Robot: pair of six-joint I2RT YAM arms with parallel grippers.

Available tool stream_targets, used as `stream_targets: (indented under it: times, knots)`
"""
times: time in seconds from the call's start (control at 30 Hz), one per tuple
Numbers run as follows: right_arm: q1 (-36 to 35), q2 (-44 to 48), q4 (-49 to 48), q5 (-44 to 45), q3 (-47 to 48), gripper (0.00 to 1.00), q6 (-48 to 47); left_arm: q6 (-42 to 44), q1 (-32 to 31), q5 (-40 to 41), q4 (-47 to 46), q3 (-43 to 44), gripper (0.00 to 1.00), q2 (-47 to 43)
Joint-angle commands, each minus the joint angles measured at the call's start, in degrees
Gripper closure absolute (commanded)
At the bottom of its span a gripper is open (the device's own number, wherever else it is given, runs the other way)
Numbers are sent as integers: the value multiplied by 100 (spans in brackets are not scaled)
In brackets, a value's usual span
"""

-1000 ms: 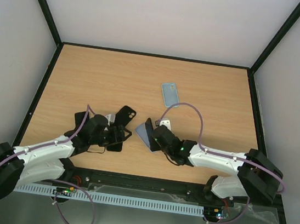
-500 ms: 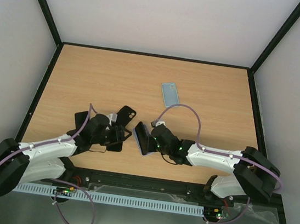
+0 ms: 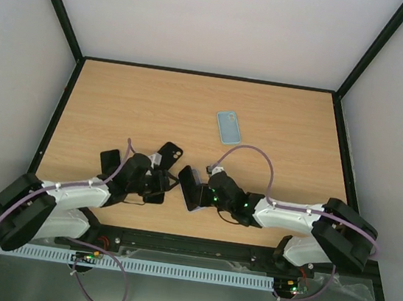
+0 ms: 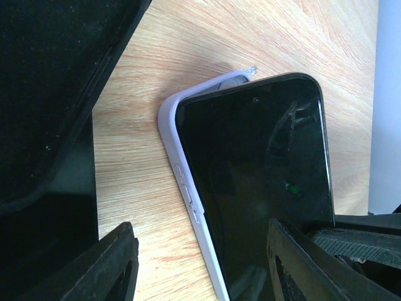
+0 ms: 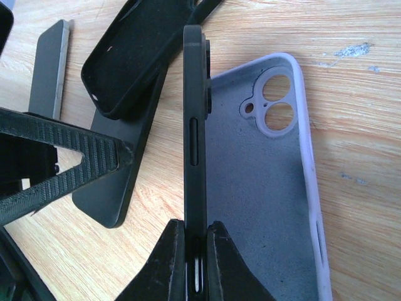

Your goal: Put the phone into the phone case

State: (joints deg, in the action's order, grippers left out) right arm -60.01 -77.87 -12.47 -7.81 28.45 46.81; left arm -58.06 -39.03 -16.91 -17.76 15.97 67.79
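Note:
My right gripper (image 3: pixel 203 192) is shut on the black phone (image 5: pixel 195 125) and holds it on its long edge. The phone stands along the left wall of the lilac case (image 5: pixel 266 194), which lies open side up on the table. In the left wrist view the phone's dark screen (image 4: pixel 257 182) leans over the lilac case's side wall (image 4: pixel 188 200). My left gripper (image 4: pixel 200 269) is open and empty, its fingers (image 4: pixel 116 266) low on either side of that case wall. In the top view it (image 3: pixel 161 182) sits just left of the phone (image 3: pixel 189 184).
A black case (image 5: pixel 135 56) lies tilted just left of the phone, also in the top view (image 3: pixel 170 154). A dark flat slab (image 5: pixel 116 188) lies under it and a dark phone (image 5: pixel 47 69) further left. A light blue case (image 3: pixel 228 126) lies further back.
My right gripper has carried the phone and lilac case a little left and toward the near edge, tilting the phone flatter. My left gripper has reached right, closer to them.

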Motion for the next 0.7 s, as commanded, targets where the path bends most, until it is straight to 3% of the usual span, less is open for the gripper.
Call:
stream_targets:
  times: [0.0,0.5,0.67]
  knots:
    - [-88,-184,-147,-226,-385,95,428,108,-57,-33,-284,-76,44,221]
    - [-88,-395,-1250,-953,-884,94,1039,231,-167,-139,-719,-54,48,617]
    - [-82,-387,-1250,-744,-1026,94,1222,269,-184,-173,-813,-66,48,652]
